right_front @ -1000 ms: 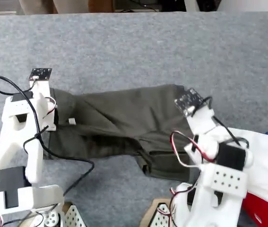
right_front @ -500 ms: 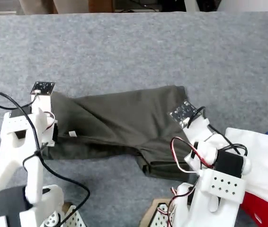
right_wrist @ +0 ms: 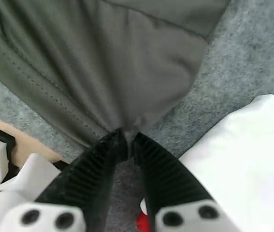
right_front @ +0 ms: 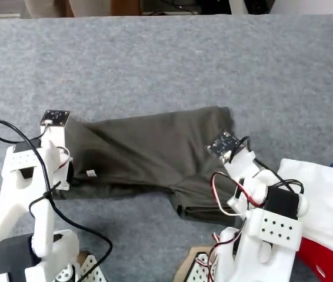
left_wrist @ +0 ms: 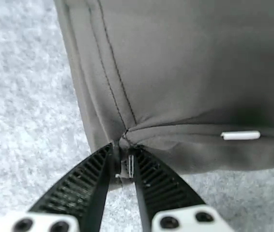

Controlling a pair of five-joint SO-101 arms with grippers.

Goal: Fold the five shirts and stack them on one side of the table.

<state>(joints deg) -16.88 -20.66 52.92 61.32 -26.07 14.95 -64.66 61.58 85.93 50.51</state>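
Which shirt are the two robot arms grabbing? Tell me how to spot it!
Look at the grey table. Between the two white arms lies the dark olive shirt, the left pincer and the right pincer each pinching an edge. Beside it the white shirt and red cloth are bright; only this one is dark.

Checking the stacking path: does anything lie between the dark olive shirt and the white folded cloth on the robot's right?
Nothing visible does. Bare grey felt table separates the dark olive shirt from the white folded cloth. The left gripper and right gripper are shut on the shirt's edges.
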